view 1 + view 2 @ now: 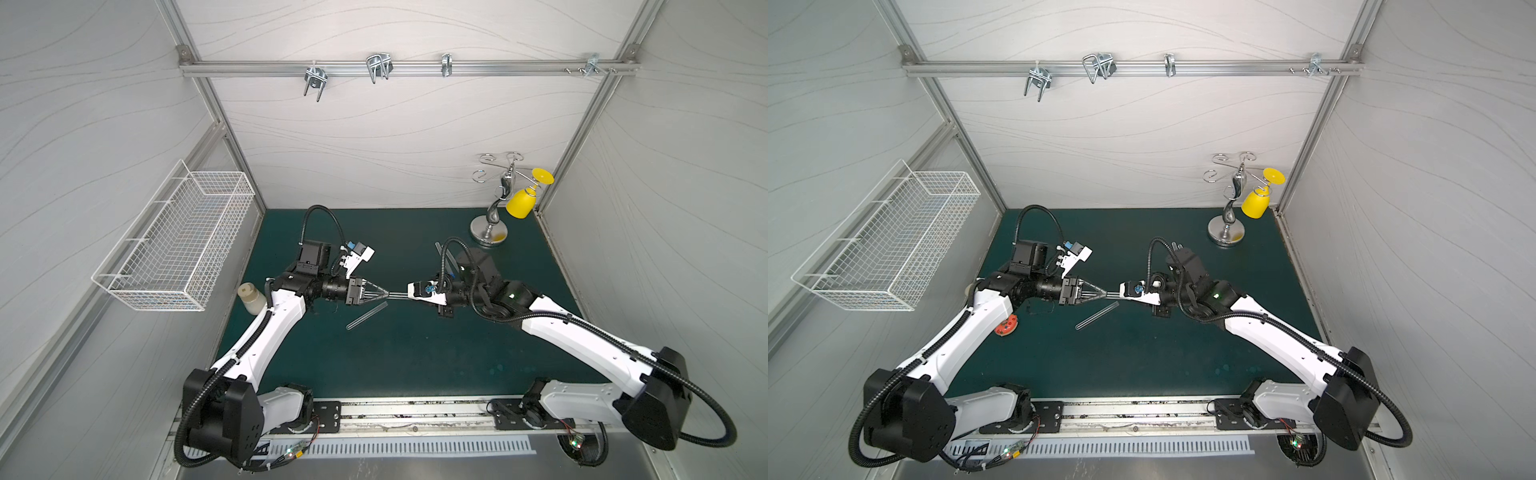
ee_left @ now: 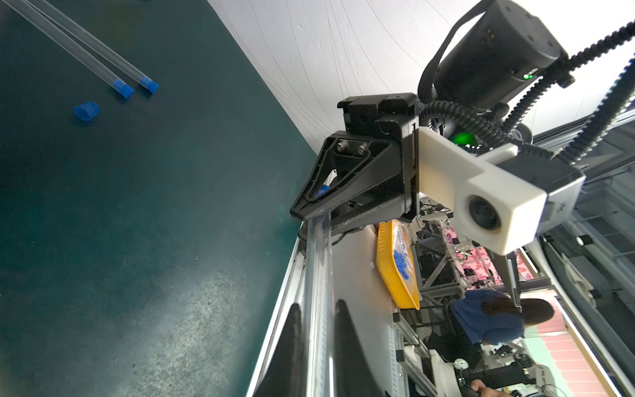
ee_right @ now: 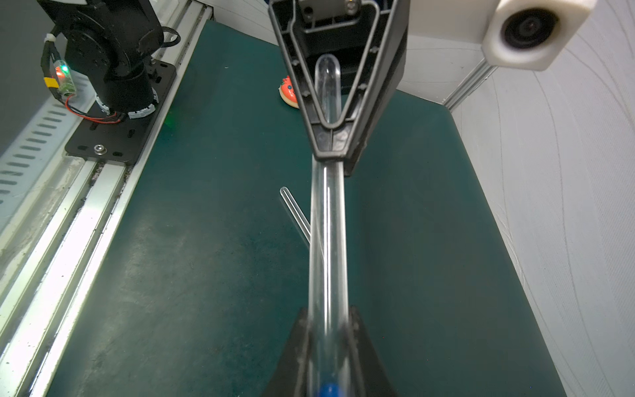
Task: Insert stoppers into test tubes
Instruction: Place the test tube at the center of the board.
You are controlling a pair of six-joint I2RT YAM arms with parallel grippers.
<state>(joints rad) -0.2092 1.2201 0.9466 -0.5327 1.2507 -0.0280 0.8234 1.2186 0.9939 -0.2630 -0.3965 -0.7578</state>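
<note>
Lying level, test tube [image 1: 398,294] points rounded end leftward.

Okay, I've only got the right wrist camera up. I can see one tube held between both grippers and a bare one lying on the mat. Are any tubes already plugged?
Observer: Yes. The left wrist camera shows two plugged tubes lying side by side on the mat, a blue stopper in each.
Operator: Any spare stoppers?
Observer: One loose stopper lies on the mat beside those plugged ends.
Operator: And where is all that, seen from above?
Observer: In a top view, behind the right arm, toward the back wall, apart from the held tube.
</note>
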